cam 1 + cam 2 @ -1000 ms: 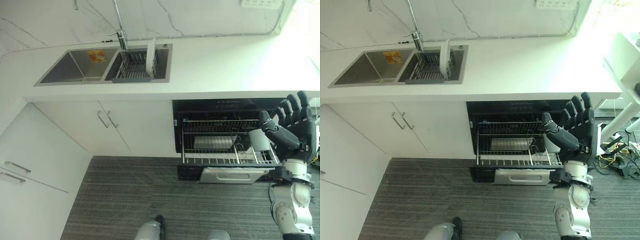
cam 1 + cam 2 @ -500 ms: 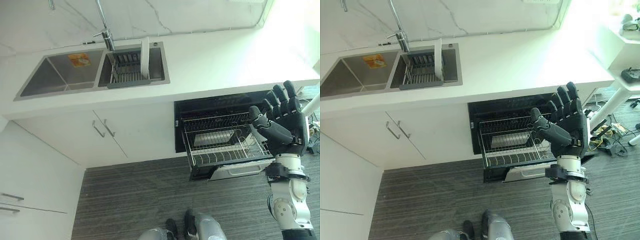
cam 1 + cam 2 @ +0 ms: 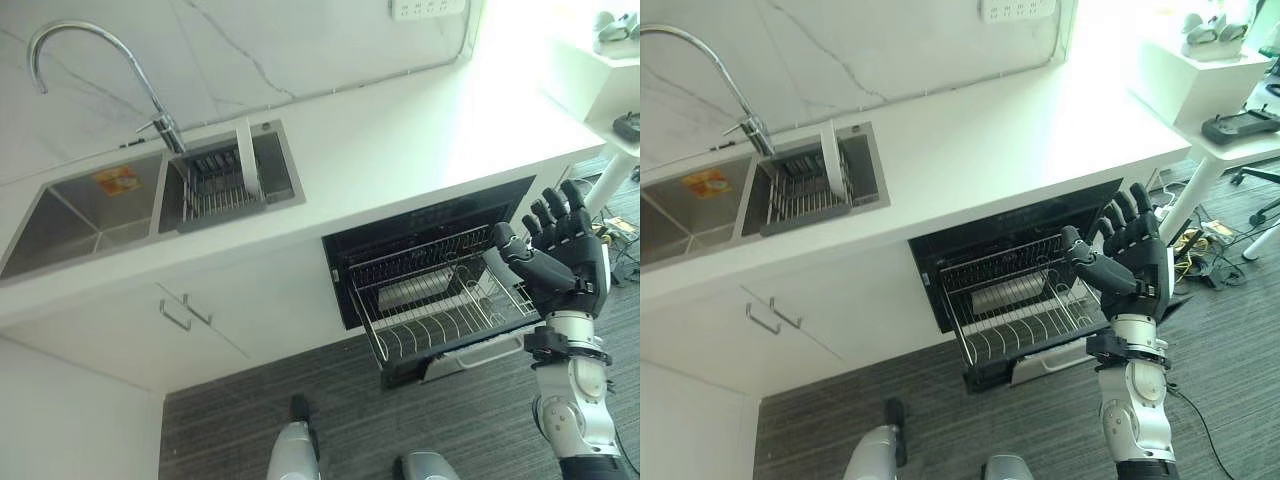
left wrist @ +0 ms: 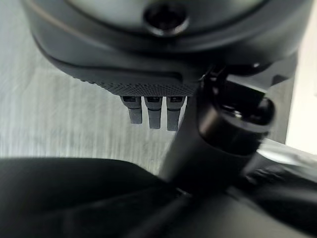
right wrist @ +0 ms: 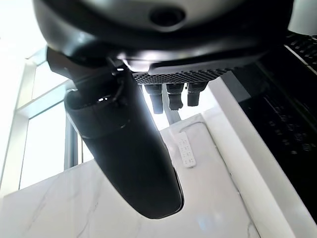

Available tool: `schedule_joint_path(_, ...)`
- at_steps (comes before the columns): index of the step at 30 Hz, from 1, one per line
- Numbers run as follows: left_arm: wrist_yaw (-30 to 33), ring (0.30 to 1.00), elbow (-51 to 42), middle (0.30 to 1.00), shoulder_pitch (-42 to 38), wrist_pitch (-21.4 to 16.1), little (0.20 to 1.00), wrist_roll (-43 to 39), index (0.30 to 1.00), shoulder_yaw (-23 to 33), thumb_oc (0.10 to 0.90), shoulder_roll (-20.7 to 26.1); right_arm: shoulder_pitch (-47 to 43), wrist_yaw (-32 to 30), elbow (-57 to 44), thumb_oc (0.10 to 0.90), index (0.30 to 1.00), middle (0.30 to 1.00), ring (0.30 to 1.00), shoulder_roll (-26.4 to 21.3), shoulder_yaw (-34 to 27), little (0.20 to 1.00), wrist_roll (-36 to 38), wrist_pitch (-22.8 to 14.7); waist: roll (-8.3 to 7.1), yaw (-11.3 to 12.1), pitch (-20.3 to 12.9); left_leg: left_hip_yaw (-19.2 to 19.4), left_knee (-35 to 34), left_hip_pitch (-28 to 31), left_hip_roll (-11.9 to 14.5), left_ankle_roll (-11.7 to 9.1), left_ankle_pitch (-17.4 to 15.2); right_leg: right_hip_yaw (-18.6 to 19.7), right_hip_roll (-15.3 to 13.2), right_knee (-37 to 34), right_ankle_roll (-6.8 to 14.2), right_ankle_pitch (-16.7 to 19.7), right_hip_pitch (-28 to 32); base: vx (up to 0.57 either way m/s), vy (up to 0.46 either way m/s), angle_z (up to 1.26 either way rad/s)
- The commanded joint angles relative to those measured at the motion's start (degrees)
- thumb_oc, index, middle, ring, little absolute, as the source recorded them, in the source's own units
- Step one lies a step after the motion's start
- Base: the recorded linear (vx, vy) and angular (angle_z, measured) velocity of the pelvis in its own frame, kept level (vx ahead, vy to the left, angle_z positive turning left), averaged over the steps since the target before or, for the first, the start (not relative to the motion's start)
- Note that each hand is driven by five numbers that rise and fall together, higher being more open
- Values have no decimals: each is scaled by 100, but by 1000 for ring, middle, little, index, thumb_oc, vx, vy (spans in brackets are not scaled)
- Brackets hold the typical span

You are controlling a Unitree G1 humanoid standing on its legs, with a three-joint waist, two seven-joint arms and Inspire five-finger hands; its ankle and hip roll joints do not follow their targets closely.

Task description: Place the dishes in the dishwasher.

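A white plate [image 3: 246, 160] stands upright in the wire drainer [image 3: 215, 185] in the sink's right basin. Below the counter the dishwasher [image 3: 430, 215] is open, with its wire rack [image 3: 440, 315] pulled out over the floor. A metal tray [image 3: 415, 292] lies at the back of the rack. A white dish [image 3: 500, 278] stands at the rack's right end, partly behind my thumb. My right hand [image 3: 568, 255] is raised beside that end, open and holding nothing. My left hand [image 4: 153, 116] hangs over the floor with straight fingers and holds nothing.
A double sink [image 3: 90, 215] with a tall curved tap [image 3: 100, 60] is set in the white counter [image 3: 400, 140]. White cupboard doors with handles [image 3: 185, 312] are left of the dishwasher. A white side table [image 3: 1230, 110] stands at the far right. The floor [image 3: 330, 420] is grey and striped.
The whole picture has shifted and tilted, so the camera has moved. My right hand stays raised and open by the rack's right end. The plate stays in the drainer.
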Motion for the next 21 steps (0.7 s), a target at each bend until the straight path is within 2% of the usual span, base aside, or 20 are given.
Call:
schedule_joint_path(1, -275, 900, -273, 900, -284, -119, 900, 12, 900, -297, 800, 199, -314, 66, -847, 800, 900, 900, 900, -98, -189, 900, -61, -708, -224, 4, -354, -282, 438, -138, -285, 224, -828, -746, -356, -840, 340, 291, 432, 150, 259, -1)
schedule_joint_path(7, -346, 900, -74, 900, -445, -68, 900, -292, 900, -463, 800, 329, -415, 16, -886, 800, 900, 900, 900, 39, -217, 900, -153, -616, -244, -35, -517, -242, 438, 61, -612, 508, -1146, -733, -588, -840, 538, 611, 134, 85, 201, -15)
schedule_joint_path(9, -392, 900, -33, 900, -451, 6, 900, -403, 900, -482, 800, 350, -436, 73, -911, 800, 900, 900, 900, 108, -211, 900, -111, -566, -267, 12, -545, -107, 438, 82, -623, 580, -1235, -859, -682, -840, 630, 755, 66, 6, 107, -32)
schedule_joint_path(11, -349, 900, -30, 900, -379, 21, 900, -561, 900, -445, 800, 384, -535, 384, -917, 800, 900, 900, 900, 204, -98, 900, 89, -464, -285, 140, -538, 164, 438, 92, -514, 633, -1291, -1301, -751, -840, 661, 852, 69, -72, 45, -47)
schedule_joint_path(13, -309, 900, -18, 900, -353, 11, 900, -644, 900, -402, 800, 381, -659, 505, -920, 800, 900, 900, 900, 236, 77, 900, 38, -486, -287, 220, -513, 322, 438, 61, -427, 653, -1293, -1504, -603, -840, 613, 779, 17, -89, 24, -103)
schedule_joint_path(14, -345, 900, 8, 900, -351, 13, 900, -575, 900, -371, 800, 381, -681, 462, -948, 800, 900, 900, 900, 220, 140, 900, -8, -492, -308, 219, -477, 336, 438, 83, -454, 652, -1331, -1460, -433, -840, 514, 575, -5, -27, 26, -103)
schedule_joint_path(16, -360, 900, 11, 900, -303, -6, 900, -414, 900, -335, 800, 277, -718, 553, -1007, 800, 900, 900, 900, 98, 222, 900, -33, -384, -385, 232, -425, 370, 438, 78, -601, 604, -1300, -1484, -190, -840, 333, 489, -239, -39, 7, -53)
schedule_joint_path(19, -142, 900, 19, 900, -243, -166, 900, -377, 900, -287, 800, 243, -786, 780, -1056, 800, 900, 900, 900, -51, 345, 900, 222, -269, -428, 222, -378, 249, 438, 28, -775, 602, -1233, -1226, -12, -840, 223, 471, -372, -49, -82, 10)
schedule_joint_path(21, 61, 900, -61, 900, -214, -201, 900, -446, 900, -195, 800, 240, -868, 762, -1045, 800, 900, 900, 900, -74, 482, 900, 251, -223, -421, 263, -444, 329, 438, 7, -738, 537, -1188, -1370, -67, -840, 230, 478, -399, -24, -85, 42)
